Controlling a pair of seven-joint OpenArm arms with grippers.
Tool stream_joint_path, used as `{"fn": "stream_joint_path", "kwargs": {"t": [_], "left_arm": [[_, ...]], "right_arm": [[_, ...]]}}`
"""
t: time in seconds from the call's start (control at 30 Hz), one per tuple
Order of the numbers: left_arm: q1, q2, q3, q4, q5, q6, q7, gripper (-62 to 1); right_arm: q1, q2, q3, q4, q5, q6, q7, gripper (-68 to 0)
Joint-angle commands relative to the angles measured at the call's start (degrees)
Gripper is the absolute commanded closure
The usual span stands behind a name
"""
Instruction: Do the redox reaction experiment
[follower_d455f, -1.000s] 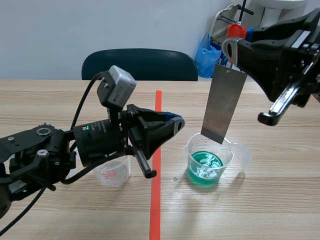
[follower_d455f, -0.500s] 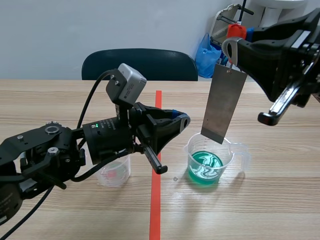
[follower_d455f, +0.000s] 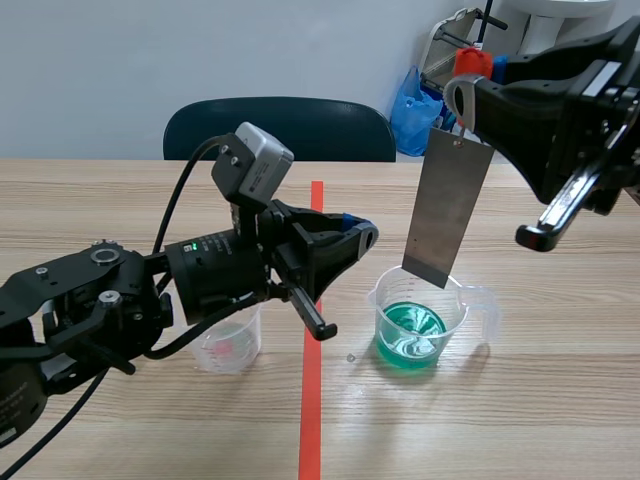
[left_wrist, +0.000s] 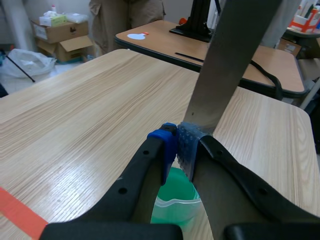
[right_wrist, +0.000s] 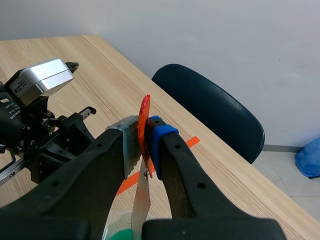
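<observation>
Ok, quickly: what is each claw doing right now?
Left claw: closed, empty.
Right claw: closed on the plate.

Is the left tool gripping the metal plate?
No: the right tool holds the metal plate; the left tool is shut on nothing.

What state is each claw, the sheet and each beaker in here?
left claw: shut, empty.
right claw: shut on the metal sheet.
metal sheet: hanging, lower edge near the large beaker's rim.
large beaker: upright, holds green liquid.
small beaker: upright, looks empty.
</observation>
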Motion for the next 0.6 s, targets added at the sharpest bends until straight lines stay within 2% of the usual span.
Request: {"fn": "stream_joint_path", "kwargs": {"t": [0.0, 0.1, 0.27, 0.4, 0.57], "left_arm": [[-0.1, 0.2, 0.0, 0.3, -0.9, -0.2, -0.8, -1.9], [0.9, -1.2, -0.3, 0.3, -0.7, 0.4, -1.7, -1.9], [5.3, -7.9, -5.1, 0.9, -0.7, 0.6, -6.1, -1.9], [13.1, -15.4, -13.6, 3.6, -0.7, 0.4, -10.4, -1.9], [28.6, -23.0, -28.4, 6.7, -0.7, -0.1, -15.4, -1.9]], "right_arm": [[0.5, 0.6, 0.7, 0.6, 0.6, -0.2, 0.8, -0.6], [0.5, 0.6, 0.7, 0.6, 0.6, -0.2, 0.8, -0.6], [0.5, 0.6, 0.7, 0.6, 0.6, -0.2, 0.8, -0.6], [0.5, 0.6, 0.7, 0.6, 0.6, -0.2, 0.8, -0.6], [0.5, 0.6, 0.7, 0.6, 0.6, -0.2, 0.8, -0.6]]}}
